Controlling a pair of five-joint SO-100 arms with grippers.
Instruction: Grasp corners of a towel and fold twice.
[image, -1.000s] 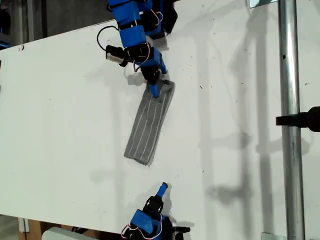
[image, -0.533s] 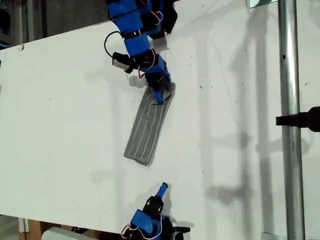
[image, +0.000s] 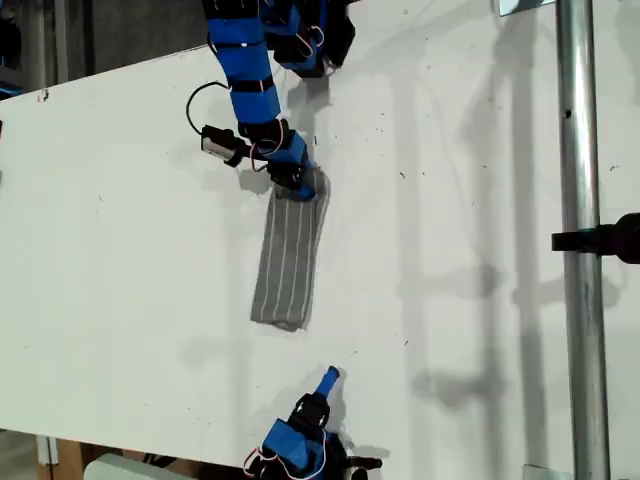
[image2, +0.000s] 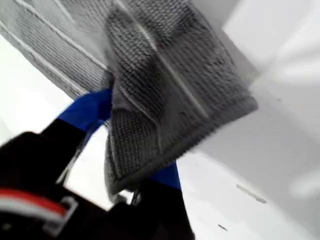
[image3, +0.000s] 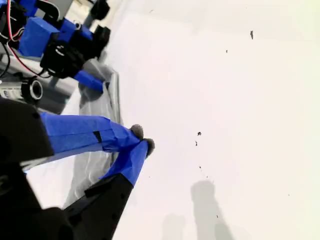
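The towel (image: 285, 260) is a narrow gray striped strip lying on the white table (image: 130, 220) in the middle of the exterior view. My first gripper (image: 300, 180) is shut on its upper end, and a bunched corner of the towel (image2: 170, 75) hangs over the blue fingers (image2: 87, 110) in the first wrist view. My second gripper (image: 330, 376) rests near the table's lower edge in the exterior view, apart from the cloth. Its blue fingertips (image3: 135, 150) touch with nothing between them. From there the towel (image3: 100, 115) and the first gripper (image3: 92, 80) show in the distance.
A vertical metal pole (image: 575, 250) with a black clamp (image: 610, 238) runs down the exterior view's right. The table's far edge slants across the top of that view. A wrist camera (image: 218, 143) juts from the first arm.
My first gripper has swung toward the exterior view's left with the towel's upper end, so the strip now lies nearly upright in that view. The second arm has barely moved.
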